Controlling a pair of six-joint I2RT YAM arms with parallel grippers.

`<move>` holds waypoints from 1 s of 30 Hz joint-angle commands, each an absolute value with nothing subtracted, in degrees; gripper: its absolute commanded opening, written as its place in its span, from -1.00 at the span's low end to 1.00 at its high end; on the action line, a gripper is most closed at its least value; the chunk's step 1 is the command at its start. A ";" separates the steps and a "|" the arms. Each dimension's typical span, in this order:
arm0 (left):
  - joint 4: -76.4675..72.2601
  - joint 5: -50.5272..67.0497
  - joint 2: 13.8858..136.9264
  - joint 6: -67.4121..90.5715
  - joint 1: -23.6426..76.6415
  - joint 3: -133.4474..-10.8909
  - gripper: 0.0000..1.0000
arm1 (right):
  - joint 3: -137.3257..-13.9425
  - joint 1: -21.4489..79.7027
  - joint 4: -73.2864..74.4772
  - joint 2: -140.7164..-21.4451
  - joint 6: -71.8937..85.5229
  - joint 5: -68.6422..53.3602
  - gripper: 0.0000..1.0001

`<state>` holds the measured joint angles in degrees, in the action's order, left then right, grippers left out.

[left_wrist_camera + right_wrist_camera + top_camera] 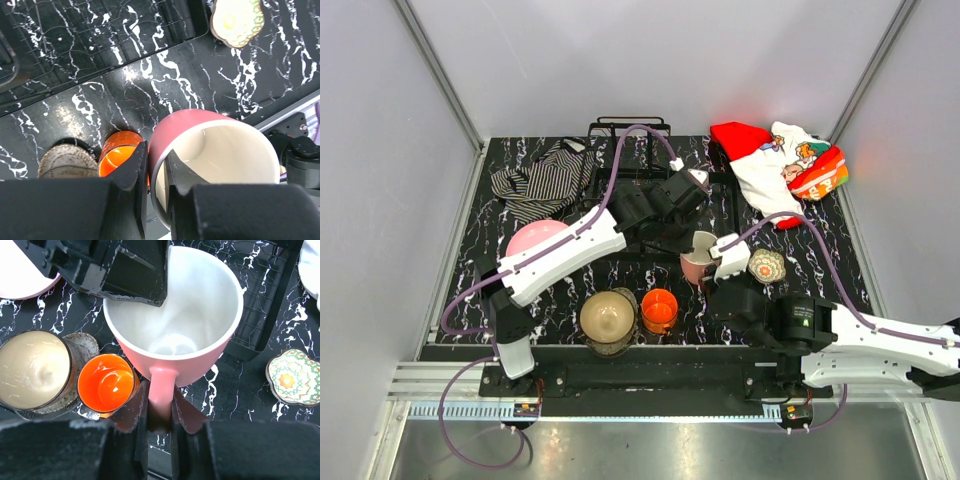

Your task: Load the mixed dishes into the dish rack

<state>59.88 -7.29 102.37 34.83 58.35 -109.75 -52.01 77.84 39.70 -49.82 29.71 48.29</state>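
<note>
**Item: mug** (200,305). Pink outside, cream inside, empty. It is tipped with its mouth toward the wrist cameras and looks to be clear of the table (820,280). It sits just off the rack's near right corner, between the rack (630,125) and the floral dish (767,265).

**Hold, left gripper** (157,160). Nearly closed, with the rim wall pinched: one finger is inside the mug and one outside.

**Hold, right gripper** (160,390). Narrowed onto the handle, with a finger against each side.

**Step.** Mug held by both arms beside the rack, likely a hand-over or a re-grip; nothing can be seen loaded in the rack.

**Next move calls for.** One gripper lets go before the other travels, and the mug is then turned and lowered between the wires.

**Near.** Orange cup (107,382) beside the bowl (32,367), both at the near edge.

**Farther.** Pink plate (535,238) left of the rack; striped cloth (540,175) and red-white cloth (770,165) at the back.
</note>
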 commanded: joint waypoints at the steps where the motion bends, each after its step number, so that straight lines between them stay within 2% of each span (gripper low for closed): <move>1: 55.02 -2.99 99.76 34.19 57.92 -110.13 -0.82 | -52.03 77.61 38.14 -45.62 32.52 50.19 -1.00; 4: 54.41 -2.64 99.23 34.10 57.92 -109.60 -0.54 | -52.03 77.70 38.84 -44.30 32.87 50.45 -1.00; 5: 54.32 -2.64 99.14 34.10 58.01 -109.60 -0.38 | -52.03 77.61 39.02 -44.04 32.96 50.45 -1.00; 9: 53.62 -2.64 99.05 34.19 58.01 -109.77 -0.04 | -52.12 77.70 40.16 -43.86 33.40 50.80 -1.00; 12: 53.35 -2.29 99.14 34.19 57.92 -109.86 0.07 | -52.03 77.70 40.08 -43.77 33.66 50.54 -1.00; 22: 52.65 -4.12 98.44 34.98 57.39 -113.02 0.20 | -50.98 77.70 39.81 -43.16 34.45 50.71 -1.00; 30: 52.29 -6.85 93.79 35.33 55.90 -114.87 0.22 | -49.75 77.61 42.62 -41.66 37.96 52.56 -1.00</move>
